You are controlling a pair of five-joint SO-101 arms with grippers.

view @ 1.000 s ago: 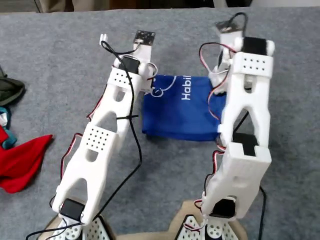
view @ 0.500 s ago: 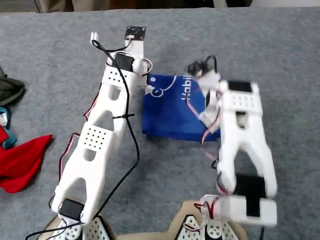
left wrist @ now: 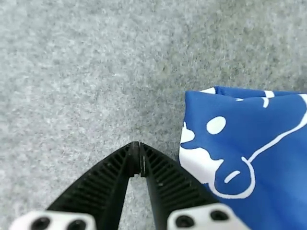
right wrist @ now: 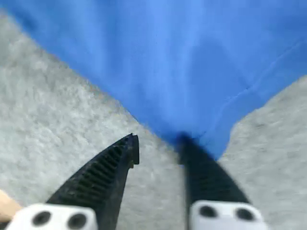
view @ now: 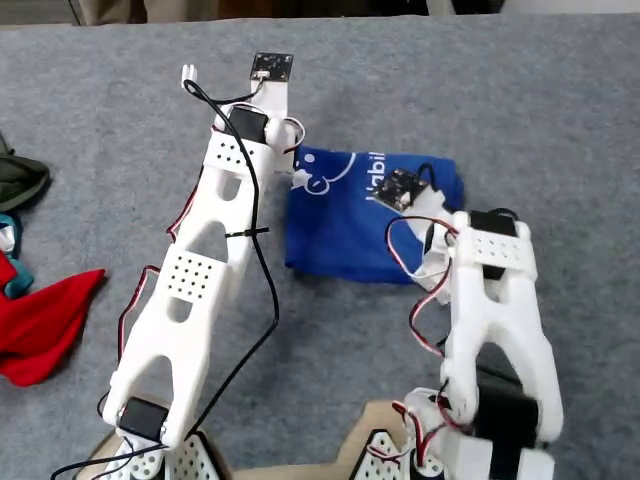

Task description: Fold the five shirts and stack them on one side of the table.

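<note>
Sitting at blue shirt [view: 340, 225] edge: right pincer [right wrist: 158, 140], parted.

table [view: 560, 120]: grey felt surface | near edge: pale wooden board [view: 350, 430]

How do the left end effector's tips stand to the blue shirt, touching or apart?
Apart. The left wrist view shows the left end effector, shut, over grey table, with a grey strip between its tips and the edge of the blue shirt.

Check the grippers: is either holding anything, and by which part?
Nothing is held. The left gripper is shut on nothing, beside the blue shirt; the right gripper is open over the shirt's edge.
</note>
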